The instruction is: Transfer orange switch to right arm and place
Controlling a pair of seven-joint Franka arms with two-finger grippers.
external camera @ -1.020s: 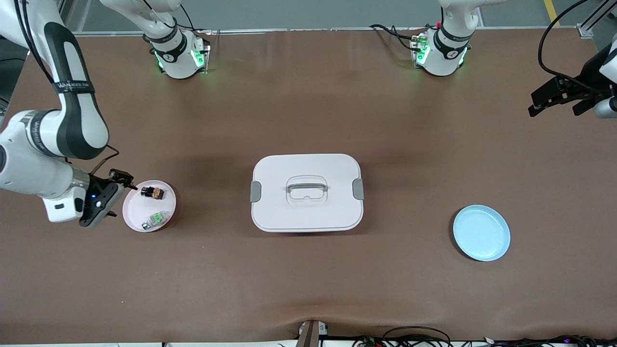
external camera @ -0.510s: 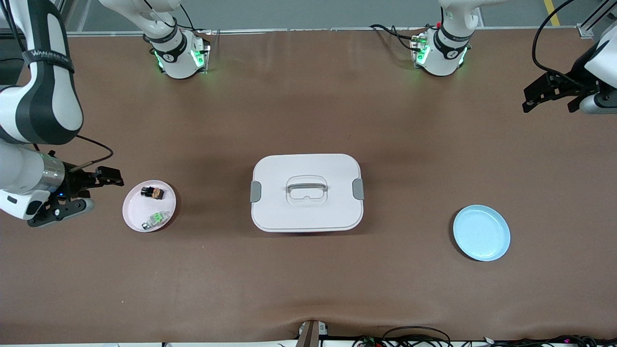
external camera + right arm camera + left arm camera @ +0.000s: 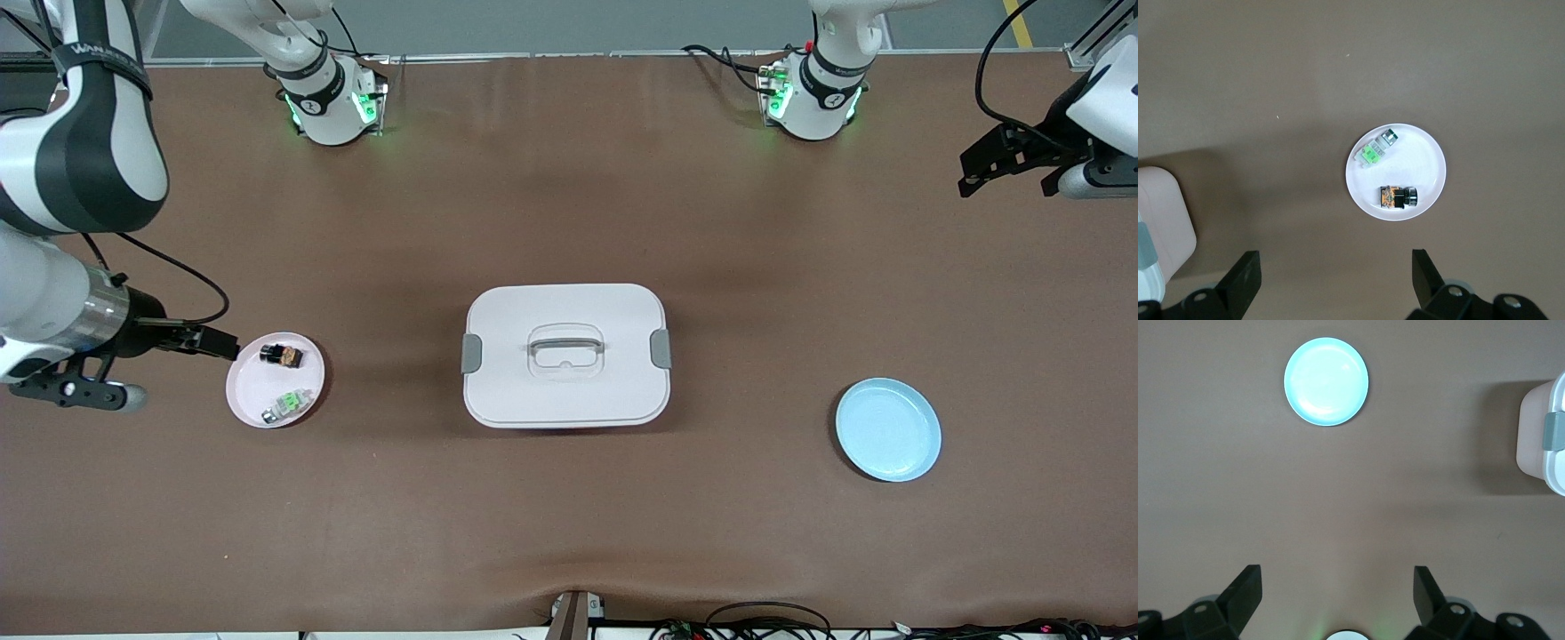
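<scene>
The orange switch (image 3: 283, 356) lies on a small pink plate (image 3: 252, 388) at the right arm's end of the table, beside a green-and-silver part (image 3: 286, 405). The right wrist view shows the switch (image 3: 1398, 197) on the plate (image 3: 1425, 157). My right gripper (image 3: 216, 341) hangs over the table just beside the plate, open and empty (image 3: 1335, 257). My left gripper (image 3: 1003, 162) is open and empty, high over the left arm's end of the table (image 3: 1336, 577).
A white lidded box (image 3: 565, 356) with a handle stands mid-table; it shows in the left wrist view (image 3: 1541, 433) and the right wrist view (image 3: 1158, 220). A light blue plate (image 3: 889, 429) lies toward the left arm's end, also in the left wrist view (image 3: 1327, 381).
My right arm has swung and turned its wrist, its gripper staying beside the pink plate. My left gripper has drifted slightly toward the robots' side. The switch has not moved.
</scene>
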